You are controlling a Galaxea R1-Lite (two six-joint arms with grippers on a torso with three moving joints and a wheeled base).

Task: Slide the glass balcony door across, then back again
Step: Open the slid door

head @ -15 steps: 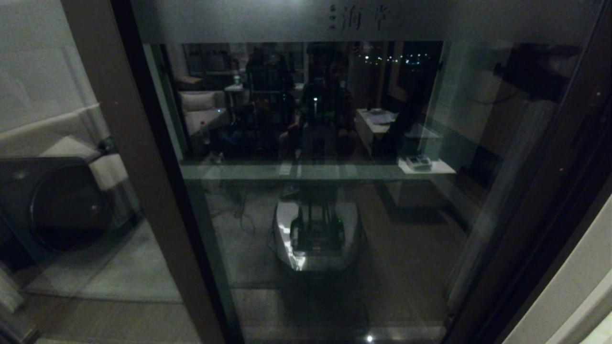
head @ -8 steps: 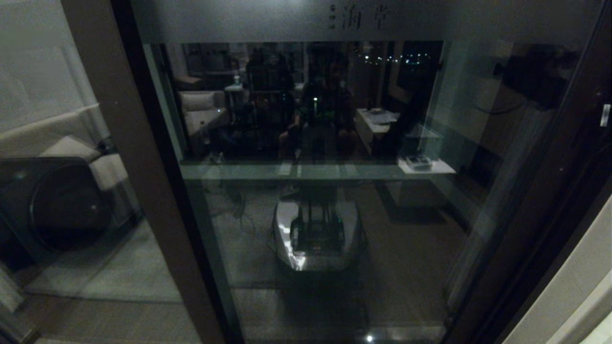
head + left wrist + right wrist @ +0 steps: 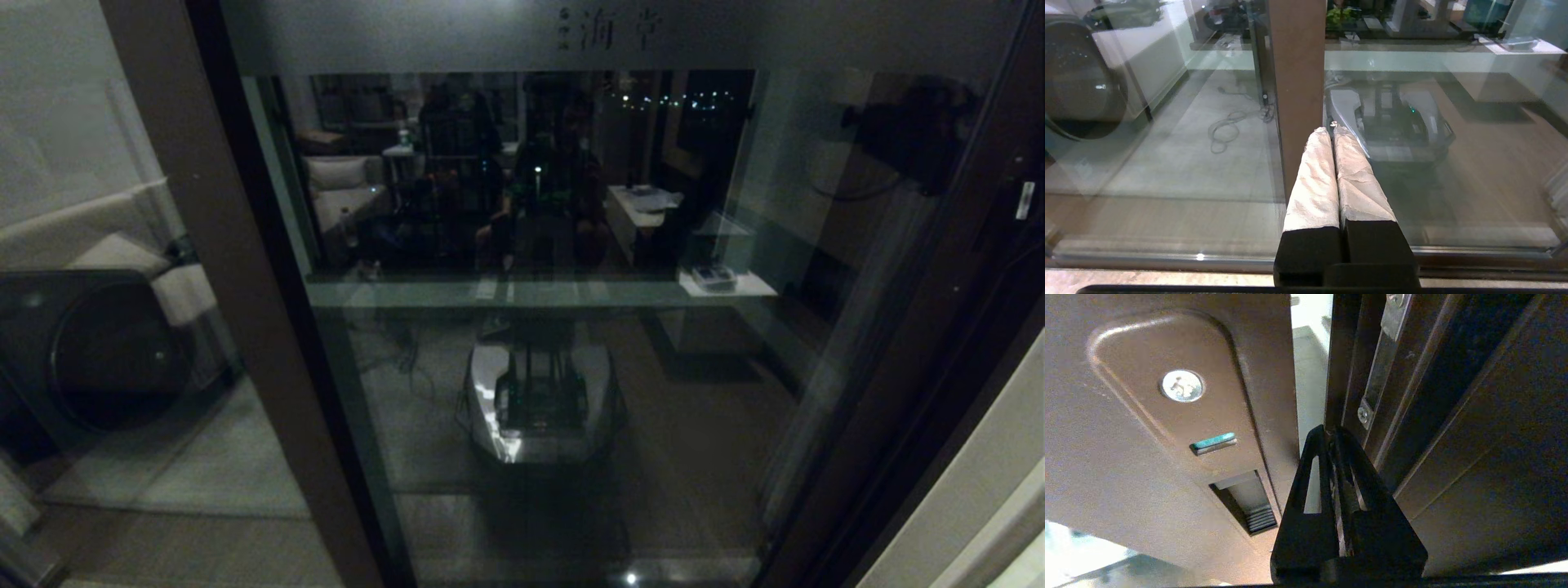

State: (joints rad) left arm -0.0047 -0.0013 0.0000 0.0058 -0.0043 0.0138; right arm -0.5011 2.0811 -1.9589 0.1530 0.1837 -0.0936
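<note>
The glass balcony door [image 3: 571, 245] fills the head view, its frosted top band with characters [image 3: 608, 28] above and a brown stile [image 3: 212, 245] at its left. In the right wrist view the door's edge stile [image 3: 1126, 477] carries a handle plate with a recessed slot [image 3: 1249, 506]. My right gripper [image 3: 1331, 430] is shut and empty, its tips in the narrow gap between that stile and the dark jamb [image 3: 1453, 437]. My left gripper [image 3: 1330, 128] is shut, white-wrapped and empty, tips close to a brown upright stile [image 3: 1298, 81]. Neither gripper shows in the head view.
A dark round-fronted washing machine [image 3: 90, 351] stands behind the glass at the left. A metal strike plate [image 3: 1378, 367] is screwed to the jamb. The floor track [image 3: 1167, 253] runs along the door's foot. A pale wall [image 3: 980, 490] borders the right.
The door has shifted slightly to the left. A bright metal plate on the jamb has come into view at the right edge.
</note>
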